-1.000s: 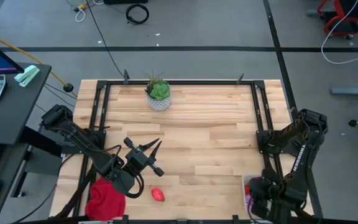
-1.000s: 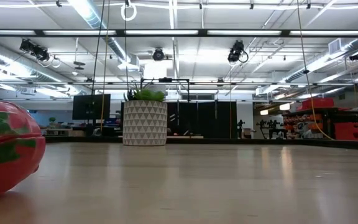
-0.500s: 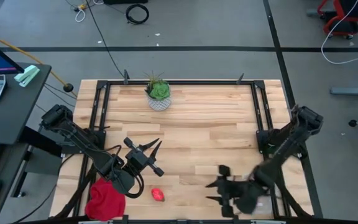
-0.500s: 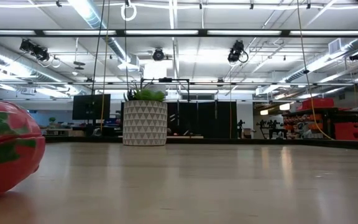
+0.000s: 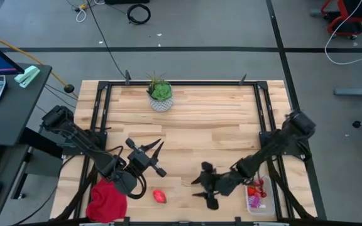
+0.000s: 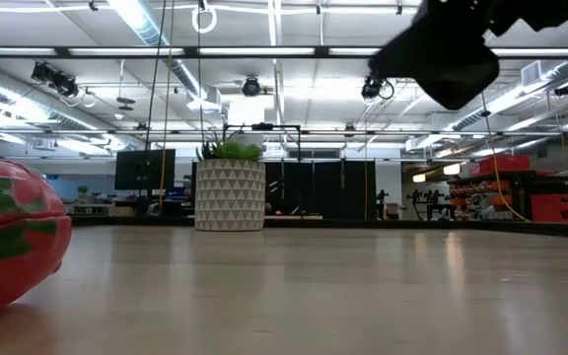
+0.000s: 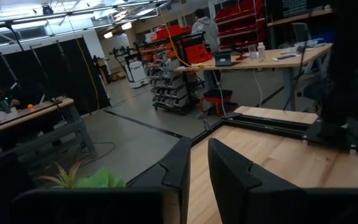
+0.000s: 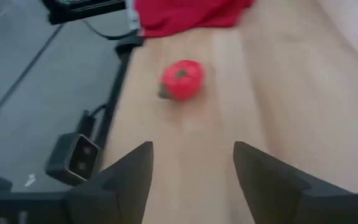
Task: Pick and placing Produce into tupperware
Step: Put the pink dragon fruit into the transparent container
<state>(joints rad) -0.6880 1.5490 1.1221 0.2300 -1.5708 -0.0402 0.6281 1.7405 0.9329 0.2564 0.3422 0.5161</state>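
Note:
A red-pink oval piece of produce (image 5: 160,196) with green marks lies on the wooden table near its front edge; it also shows in the low view (image 6: 13,237) and the right wrist view (image 8: 182,79). My right gripper (image 5: 202,185) stands open to the right of it, pointing at it, with a clear stretch of table between. The clear tupperware (image 5: 261,211) sits at the near right corner with small red pieces (image 5: 254,188) and a purple one (image 5: 254,201) inside. My left gripper (image 7: 199,155) hovers level over the near left part, fingers a narrow gap apart, holding nothing.
A red cloth (image 5: 105,199) lies at the near left corner, just left of the oval piece. A green plant in a white patterned pot (image 5: 161,95) stands at the far edge. A black frame (image 5: 187,83) borders the table. A small camera (image 8: 73,155) sits by the near edge.
My right arm has swung from above the tupperware at the near right corner toward the table's left along the near edge, turning until its fingers point at the red oval piece. The tupperware now shows uncovered. The oval piece has not moved.

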